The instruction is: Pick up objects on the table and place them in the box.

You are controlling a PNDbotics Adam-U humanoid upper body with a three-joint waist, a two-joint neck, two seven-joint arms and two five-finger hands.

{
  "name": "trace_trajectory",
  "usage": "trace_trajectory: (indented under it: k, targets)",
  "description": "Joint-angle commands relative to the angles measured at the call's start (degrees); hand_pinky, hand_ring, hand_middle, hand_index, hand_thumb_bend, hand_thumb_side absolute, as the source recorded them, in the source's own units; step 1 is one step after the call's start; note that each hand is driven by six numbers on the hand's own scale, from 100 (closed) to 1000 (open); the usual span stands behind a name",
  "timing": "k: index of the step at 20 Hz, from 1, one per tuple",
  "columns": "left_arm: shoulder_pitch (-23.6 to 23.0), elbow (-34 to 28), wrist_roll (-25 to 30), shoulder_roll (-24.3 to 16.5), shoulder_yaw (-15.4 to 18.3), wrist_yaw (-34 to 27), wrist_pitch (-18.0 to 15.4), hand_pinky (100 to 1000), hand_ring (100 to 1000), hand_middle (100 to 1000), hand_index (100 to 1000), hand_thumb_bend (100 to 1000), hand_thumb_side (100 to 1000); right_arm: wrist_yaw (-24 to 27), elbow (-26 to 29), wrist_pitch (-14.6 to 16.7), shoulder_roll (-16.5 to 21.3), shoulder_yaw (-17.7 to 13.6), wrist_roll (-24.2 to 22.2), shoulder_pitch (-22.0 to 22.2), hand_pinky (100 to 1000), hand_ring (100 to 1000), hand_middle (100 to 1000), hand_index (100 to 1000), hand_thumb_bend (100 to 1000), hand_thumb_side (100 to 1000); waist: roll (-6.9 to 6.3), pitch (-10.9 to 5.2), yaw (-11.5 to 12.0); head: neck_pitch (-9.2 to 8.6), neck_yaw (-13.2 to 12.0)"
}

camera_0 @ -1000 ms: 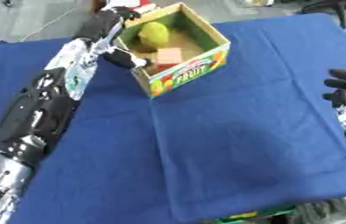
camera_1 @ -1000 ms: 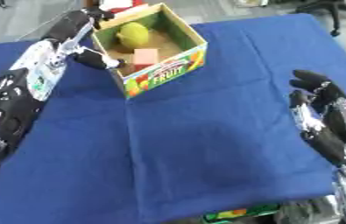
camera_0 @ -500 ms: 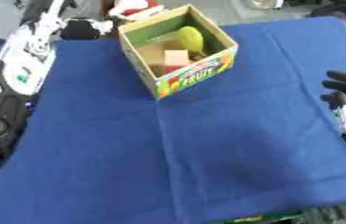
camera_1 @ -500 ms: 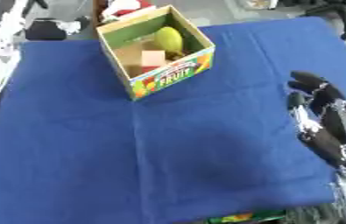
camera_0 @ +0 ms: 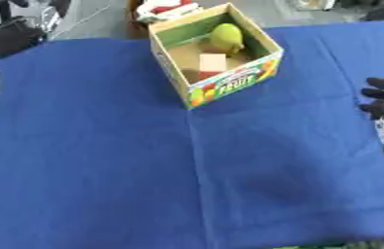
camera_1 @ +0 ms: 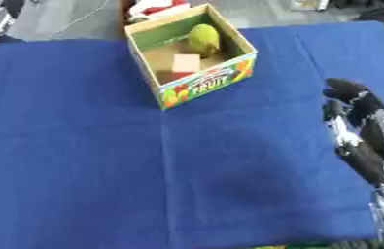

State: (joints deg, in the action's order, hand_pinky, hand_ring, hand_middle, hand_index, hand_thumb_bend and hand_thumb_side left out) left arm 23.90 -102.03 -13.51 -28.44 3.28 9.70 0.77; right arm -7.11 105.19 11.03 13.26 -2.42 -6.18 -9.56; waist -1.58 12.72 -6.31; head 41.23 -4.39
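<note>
A big blue cloth (camera_0: 144, 160) covers the table, and nothing lies loose on it. The fruit box (camera_0: 225, 87) stands at the far side, a little right of the middle. Inside it are a yellow-green fruit (camera_0: 227, 36) by the back wall and a pale block (camera_0: 213, 62) just in front of it, with something dark red below the block. So the job looks done, or close to it. The right hand (camera_1: 357, 126) rests at the right edge, well apart from the box, fingers up and relaxed, holding nothing. A dark shape at the top left corner may be the left arm, but I cannot tell what its hand is doing
</note>
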Motion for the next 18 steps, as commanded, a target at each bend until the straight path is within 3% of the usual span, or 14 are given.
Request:
trace_trajectory:
  k: [1, 9, 18]
  targets:
    - [-2.1, -3.5, -0.8, 2.8, 2.0, 0.6, 0.1, 533, 661, 640, 775, 524, 347, 0.5, 1.1, -0.1, 0.4, -0.1, 0.0, -0.6, 764, 852, 845, 841, 100, 555, 0.19, -0.86, 0.5, 0.19, -0.5]
    - [-9.7, -5.3, -1.9, 8.8, 2.6, 2.2, -0.9, 524, 652, 632, 782, 507, 350, 0.9, 1.4, -0.3, 0.0, 0.5, -0.7, -1.1, 763, 852, 844, 840, 100, 556, 0.06, -0.88, 0.8, 2.44, -1.5]
    - [-13.2, -4.7, -1.9, 12.1, 3.1, 4.1, -0.4, 519, 648, 629, 781, 494, 360, 1.0, 1.3, -0.3, 0.0, 0.8, -0.9, -1.4, 763, 851, 843, 840, 100, 555, 0.15, -0.69, 0.7, 2.89, -1.6]
